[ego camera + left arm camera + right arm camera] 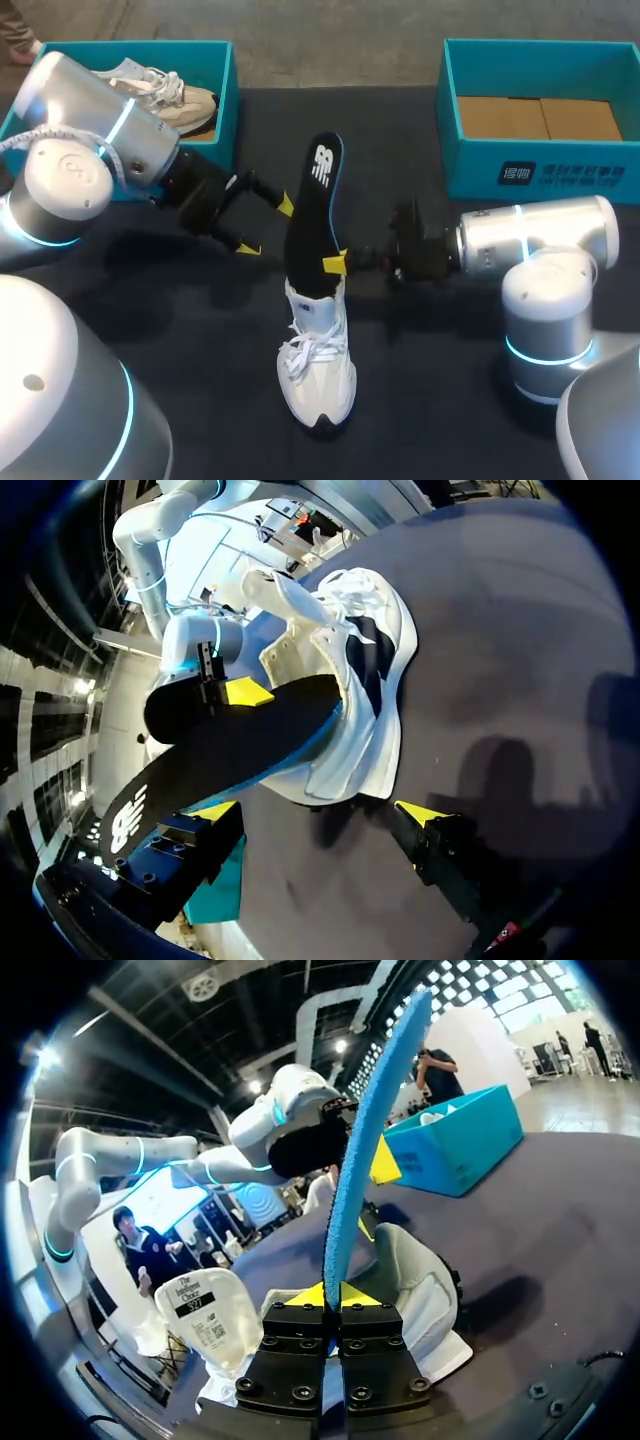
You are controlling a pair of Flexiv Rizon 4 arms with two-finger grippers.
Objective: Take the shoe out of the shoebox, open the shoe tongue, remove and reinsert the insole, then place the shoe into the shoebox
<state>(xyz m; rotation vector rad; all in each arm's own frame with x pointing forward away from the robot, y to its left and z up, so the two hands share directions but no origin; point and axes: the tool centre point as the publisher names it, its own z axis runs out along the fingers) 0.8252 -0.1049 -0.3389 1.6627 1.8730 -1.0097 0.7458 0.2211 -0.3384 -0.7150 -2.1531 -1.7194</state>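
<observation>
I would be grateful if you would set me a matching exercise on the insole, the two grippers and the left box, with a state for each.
Things:
1. insole
2. left gripper
3. right gripper
4. left box

States:
A. shut on the insole
B. holds a beige shoe
C. open, beside the insole
D. sticking up out of the white shoe

Pairs: 1-D, 2-C, 3-A, 4-B.
</observation>
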